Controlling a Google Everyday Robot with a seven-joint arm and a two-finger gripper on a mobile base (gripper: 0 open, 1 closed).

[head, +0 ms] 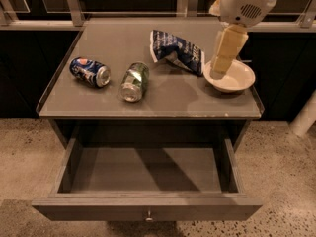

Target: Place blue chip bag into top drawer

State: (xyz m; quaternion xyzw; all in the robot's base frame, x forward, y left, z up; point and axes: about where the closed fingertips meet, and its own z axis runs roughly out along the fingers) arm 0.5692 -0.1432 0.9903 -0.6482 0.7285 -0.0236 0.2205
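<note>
The blue chip bag (pixel 177 51) lies crumpled on the tabletop, right of centre, white lettering showing. The top drawer (pixel 148 206) stands pulled open below the tabletop, empty inside, with a small metal knob (pixel 147 215) on its front panel. My gripper (pixel 217 71), cream-coloured, hangs down from the white arm (pixel 244 1) at the upper right. Its tip is over the left rim of a white bowl (pixel 238 79), just right of the bag and holding nothing.
A blue soda can (pixel 90 71) and a green can (pixel 134 81) lie on their sides on the left half of the grey tabletop (pixel 163 100). A metal rail runs along the back. A white post (pixel 305 117) stands on the speckled floor at right.
</note>
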